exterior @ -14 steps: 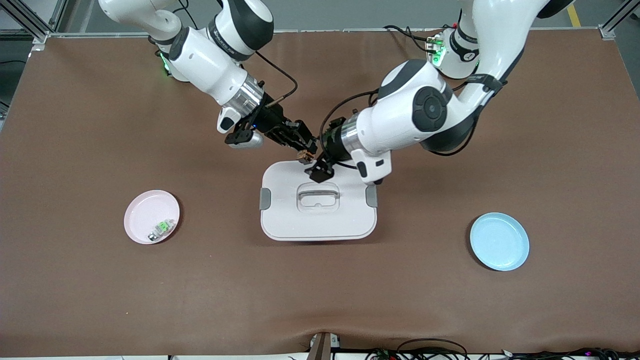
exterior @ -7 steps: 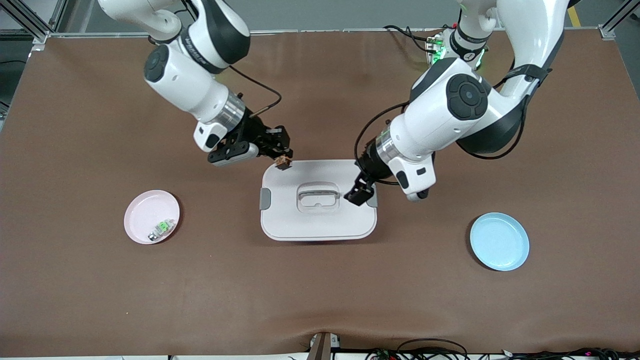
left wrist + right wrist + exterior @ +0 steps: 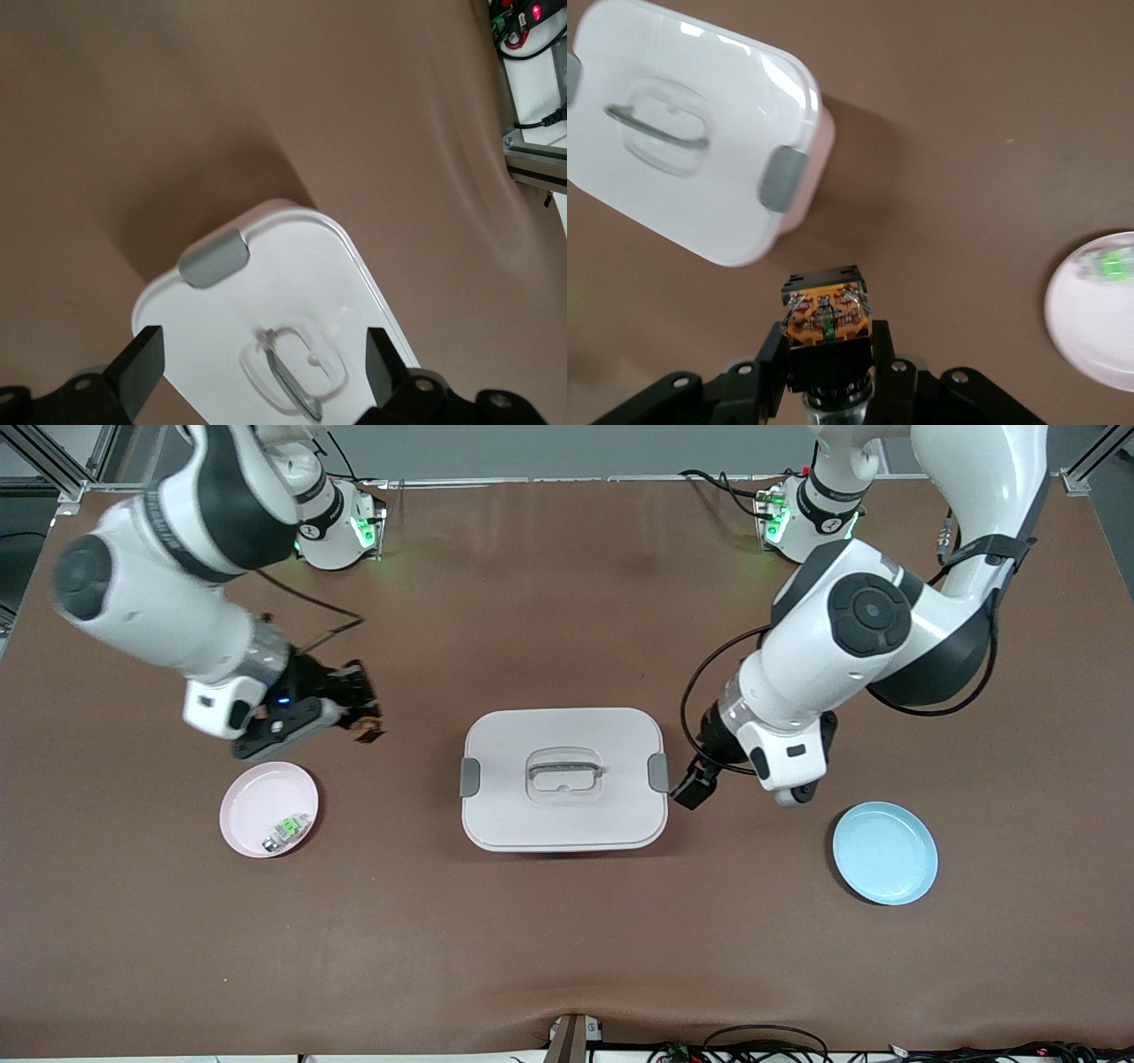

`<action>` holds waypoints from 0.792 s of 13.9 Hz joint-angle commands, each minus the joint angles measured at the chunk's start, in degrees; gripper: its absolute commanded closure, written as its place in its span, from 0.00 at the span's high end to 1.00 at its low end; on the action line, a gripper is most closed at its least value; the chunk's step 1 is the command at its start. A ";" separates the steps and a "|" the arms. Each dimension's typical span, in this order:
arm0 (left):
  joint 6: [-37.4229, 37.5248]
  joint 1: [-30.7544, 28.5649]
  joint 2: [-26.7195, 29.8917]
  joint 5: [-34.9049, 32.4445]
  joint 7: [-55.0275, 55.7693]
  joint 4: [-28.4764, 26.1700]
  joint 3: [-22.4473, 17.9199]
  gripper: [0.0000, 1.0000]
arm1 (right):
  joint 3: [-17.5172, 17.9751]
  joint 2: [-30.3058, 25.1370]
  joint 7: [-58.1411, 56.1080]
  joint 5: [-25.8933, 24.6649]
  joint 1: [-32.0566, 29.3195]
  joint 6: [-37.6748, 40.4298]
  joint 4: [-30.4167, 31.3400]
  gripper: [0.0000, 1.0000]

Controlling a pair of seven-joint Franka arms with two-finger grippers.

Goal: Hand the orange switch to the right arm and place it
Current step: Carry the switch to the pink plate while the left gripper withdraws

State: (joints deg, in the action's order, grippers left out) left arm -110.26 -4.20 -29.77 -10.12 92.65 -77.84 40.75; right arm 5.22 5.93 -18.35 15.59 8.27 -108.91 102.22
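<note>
Orange switch (image 3: 365,732) carried off box by clamped right gripper (image 3: 359,722), left gripper (image 3: 689,792) withdrawn, spread wide.

Open left tool (image 3: 259,367) over white lidded box (image 3: 301,274)

From my front view the right arm (image 3: 168,593) is smeared with blur, and the orange switch (image 3: 365,734) at its gripper (image 3: 361,726) is too small for me to make out any detail. The small part (image 3: 285,831) in the pink plate (image 3: 257,793) is also too tiny to identify. My right wrist view cuts the pink plate (image 3: 1090,319) and the white lidded box (image 3: 691,150) off at the edges, and the switch's (image 3: 827,319) lower end is hidden between the fingers. My left wrist view crops the box lid (image 3: 292,336) at the frame edge.
</note>
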 commanded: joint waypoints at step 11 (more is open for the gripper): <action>10.50 -8.45 5.07 -7.11 -26.45 -0.56 0.21 1.00 | 1.11 1.72 -43.87 -12.86 -13.53 -0.07 2.01 0.00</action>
State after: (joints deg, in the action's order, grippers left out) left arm -101.01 -10.68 -26.30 -16.23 69.76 -77.85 40.69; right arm 5.23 7.00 -59.73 4.63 -3.57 -108.11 103.25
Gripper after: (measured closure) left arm 0.000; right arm 0.581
